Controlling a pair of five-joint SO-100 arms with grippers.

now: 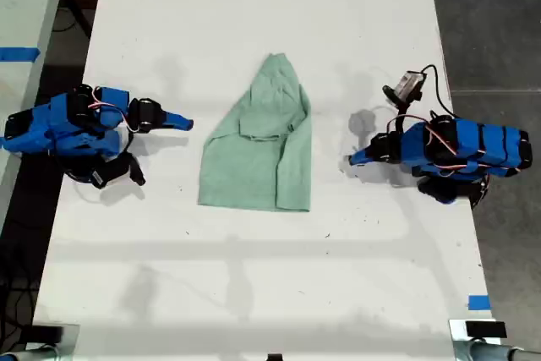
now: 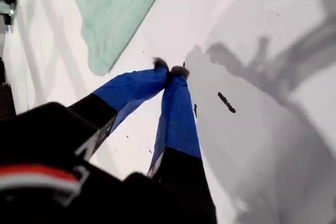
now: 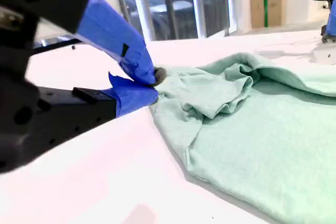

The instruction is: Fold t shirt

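The pale mint-green t shirt [image 1: 262,150] lies wrinkled on the white table [image 1: 254,6], pointed end toward the far side, with a fold of cloth across its middle. My first gripper [image 1: 353,158] hovers above the table at the exterior view's right, shut and empty, a short gap from the shirt's edge. In its wrist view the fingertips [image 2: 170,69] meet over bare table, and a shirt [image 2: 115,9] corner lies beyond. My second gripper [image 1: 188,123] sits at the exterior view's left, shut on nothing. Its tips [image 3: 156,80] are close to the shirt's [image 3: 252,129] edge.
Both arm bases stand near the table's side edges in the exterior view. A blue tape piece [image 1: 478,302] marks the table's near right corner in that view, and another [image 1: 19,53] sits on the neighbouring surface at its left. A small dark mark [image 2: 227,103] shows on the tabletop.
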